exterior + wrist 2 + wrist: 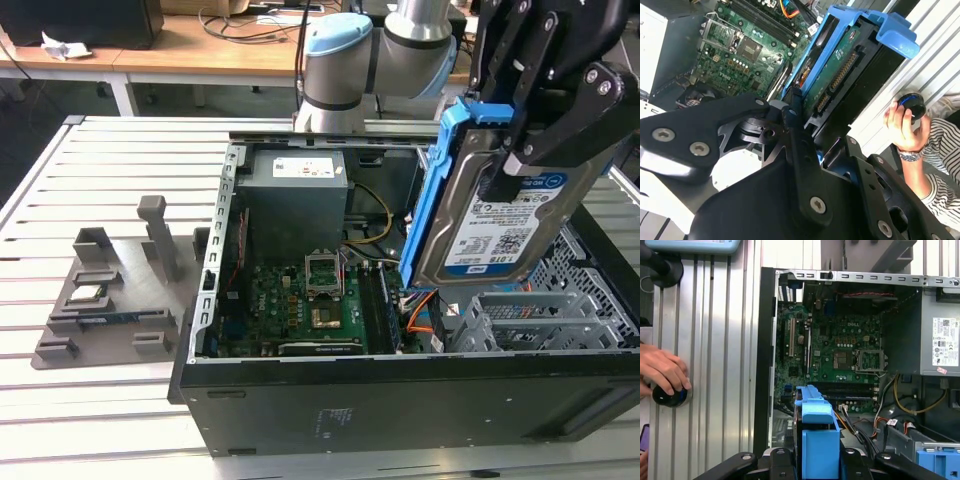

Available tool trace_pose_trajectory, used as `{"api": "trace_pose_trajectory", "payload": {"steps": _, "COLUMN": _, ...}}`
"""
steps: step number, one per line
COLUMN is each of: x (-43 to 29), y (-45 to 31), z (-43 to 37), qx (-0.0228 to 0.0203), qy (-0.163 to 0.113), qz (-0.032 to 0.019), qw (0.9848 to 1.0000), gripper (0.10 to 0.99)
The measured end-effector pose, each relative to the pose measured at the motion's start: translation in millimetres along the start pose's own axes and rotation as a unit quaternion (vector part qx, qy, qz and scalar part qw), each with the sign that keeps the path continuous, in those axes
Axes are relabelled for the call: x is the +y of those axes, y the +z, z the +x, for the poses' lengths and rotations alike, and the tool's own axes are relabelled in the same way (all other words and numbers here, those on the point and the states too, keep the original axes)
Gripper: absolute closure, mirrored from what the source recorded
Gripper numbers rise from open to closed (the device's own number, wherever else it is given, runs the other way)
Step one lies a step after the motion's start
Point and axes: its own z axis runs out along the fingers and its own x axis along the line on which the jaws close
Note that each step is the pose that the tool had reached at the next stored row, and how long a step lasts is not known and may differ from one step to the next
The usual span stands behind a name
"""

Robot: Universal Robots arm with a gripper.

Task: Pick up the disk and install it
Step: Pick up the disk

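Observation:
The disk [500, 220] is a silver drive with a blue-and-white label and blue side rails. It hangs tilted on edge over the open computer case [400, 370], on the exterior view's right. My gripper [540, 120] is shut on its upper end, black fingers on either side. The disk's lower end hovers above the metal drive cage [540, 320]. In the second wrist view the disk [840, 65] shows its green circuit side between my fingers [800, 145]. In the first wrist view its blue rail [815, 435] sticks out over the case interior.
The motherboard [300, 300] and the power supply [295, 195] lie inside the case. A grey fixture tray [110, 290] with a small chip [88, 293] sits on the exterior view's left. A person's hand [662, 370] rests on a black knob [670, 397] beside the case.

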Motion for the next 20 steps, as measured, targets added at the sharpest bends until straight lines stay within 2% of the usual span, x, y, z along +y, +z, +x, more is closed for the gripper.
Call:
{"api": "trace_pose_trajectory", "payload": {"steps": 7, "x": -19.0, "y": -0.8, "z": 0.3, "qx": 0.0001, "qy": 0.001, "qz": -0.0001, "qw": 1.0, "gripper": 0.722}}
{"api": "trace_pose_trajectory", "payload": {"steps": 12, "x": -38.1, "y": -1.5, "z": 0.7, "qx": 0.0005, "qy": 0.001, "qz": -0.0001, "qw": 1.0, "gripper": 0.722}}
{"api": "trace_pose_trajectory", "payload": {"steps": 20, "x": -53.3, "y": 0.5, "z": 0.9, "qx": 0.0011, "qy": 0.002, "qz": -0.0002, "qw": 1.0, "gripper": 0.722}}
